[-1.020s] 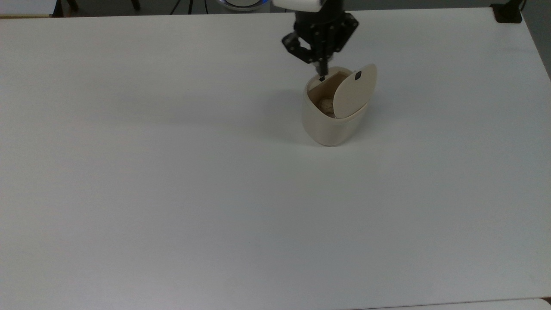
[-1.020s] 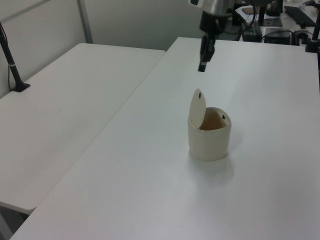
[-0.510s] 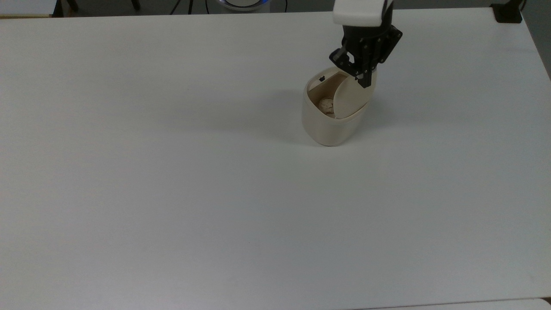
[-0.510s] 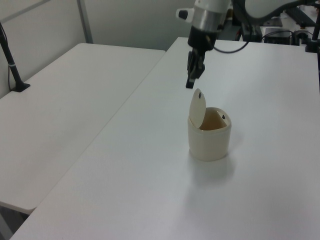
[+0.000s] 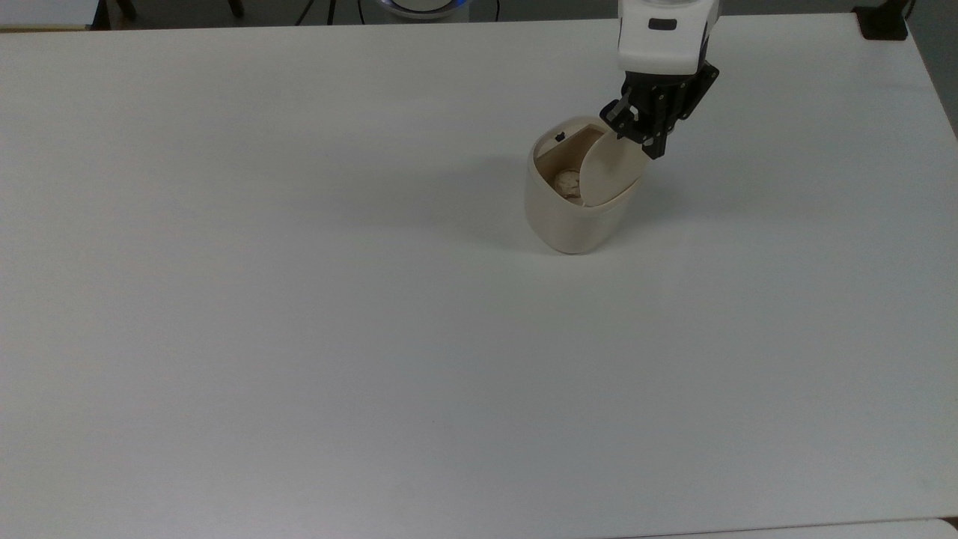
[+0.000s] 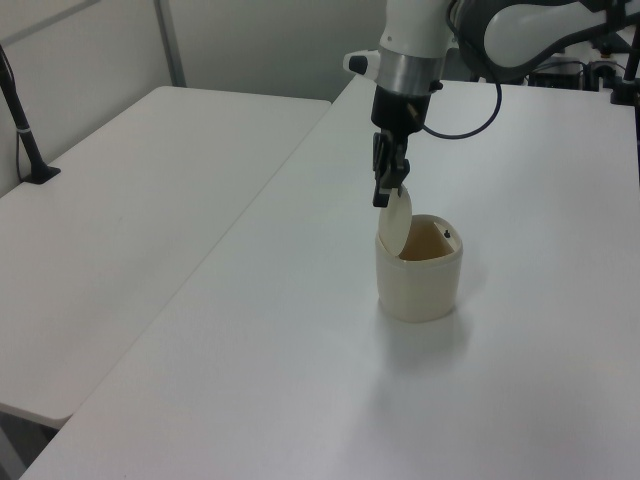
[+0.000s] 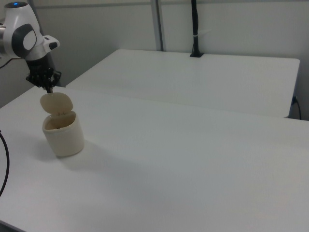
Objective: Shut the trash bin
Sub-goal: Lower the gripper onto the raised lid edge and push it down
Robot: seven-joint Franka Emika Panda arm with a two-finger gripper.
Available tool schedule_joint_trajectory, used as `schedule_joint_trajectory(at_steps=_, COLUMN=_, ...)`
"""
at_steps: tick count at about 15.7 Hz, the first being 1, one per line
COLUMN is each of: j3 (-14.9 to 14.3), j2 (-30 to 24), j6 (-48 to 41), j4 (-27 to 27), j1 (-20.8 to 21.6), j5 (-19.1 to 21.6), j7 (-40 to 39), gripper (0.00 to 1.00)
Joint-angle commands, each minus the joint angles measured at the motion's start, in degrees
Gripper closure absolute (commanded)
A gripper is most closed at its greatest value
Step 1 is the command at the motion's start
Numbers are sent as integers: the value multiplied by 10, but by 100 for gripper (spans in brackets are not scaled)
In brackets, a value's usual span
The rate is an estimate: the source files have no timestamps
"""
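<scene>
The cream trash bin (image 5: 569, 221) stands open on the white table, its flat lid (image 5: 610, 172) hinged up nearly upright on the top view's right side. Crumpled paper (image 5: 567, 182) lies inside. My gripper (image 5: 656, 148) is shut with nothing in it, its tips at the lid's upper edge and covering the lid's top. In the left view the gripper (image 6: 382, 197) overlaps the upper edge of the lid (image 6: 396, 222) of the bin (image 6: 418, 285). In the right view the gripper (image 7: 48, 89) touches or nearly touches the top of the lid (image 7: 56, 103) over the bin (image 7: 63, 135).
The white table (image 5: 299, 337) spreads wide around the bin. A second white table (image 6: 150, 180) stands alongside, with a black post (image 6: 25, 130) clamped to it. A black clamp (image 5: 883, 22) sits at the top view's far right corner.
My gripper has swung from over the bin's open rim to the top view's right and come down to the lid's upper edge. The lid still stands upright.
</scene>
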Motion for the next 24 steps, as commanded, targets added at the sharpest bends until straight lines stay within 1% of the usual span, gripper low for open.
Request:
schedule_joint_trajectory(at_steps=1, j3=0, j2=-10, j6=-89, j4=-1, j1=-2, j5=1, j7=-15, gripper=100)
schedule_joint_trajectory(at_steps=7, j3=-4, j2=-34, j6=-174, j4=-3, j1=-14, j5=0, j7=-13, gripper=100)
schedule_joint_trajectory(at_steps=9, j3=-4, j2=-34, j6=-182, j4=-11, j1=-14, j5=-19, j7=-12, gripper=100)
schedule_joint_trajectory(at_steps=11, j3=-4, j2=-31, j6=-176, j4=-29, j1=-14, j5=-27, j7=-12, gripper=100)
schedule_joint_trajectory(at_steps=13, j3=-5, j2=-26, j6=-171, j4=-29, j1=-21, j5=-29, j7=-13, gripper=100)
schedule_joint_trajectory(at_steps=16, j3=-6, j2=-18, j6=-133, j4=-30, j1=-22, j5=-29, j7=-10, gripper=100)
schedule_joint_trajectory(at_steps=21, j3=-6, j2=-3, j6=-110, j4=-32, j1=-26, j5=-29, j7=-10, gripper=100)
schedule_joint_trajectory(at_steps=23, j3=-6, j2=-1, j6=-110, j4=-46, j1=-27, j5=-34, j7=-10, gripper=100)
schedule_joint_trajectory(at_steps=24, j3=-6, j2=-1, j6=-110, j4=-55, j1=-26, j5=-43, j7=-10, gripper=100)
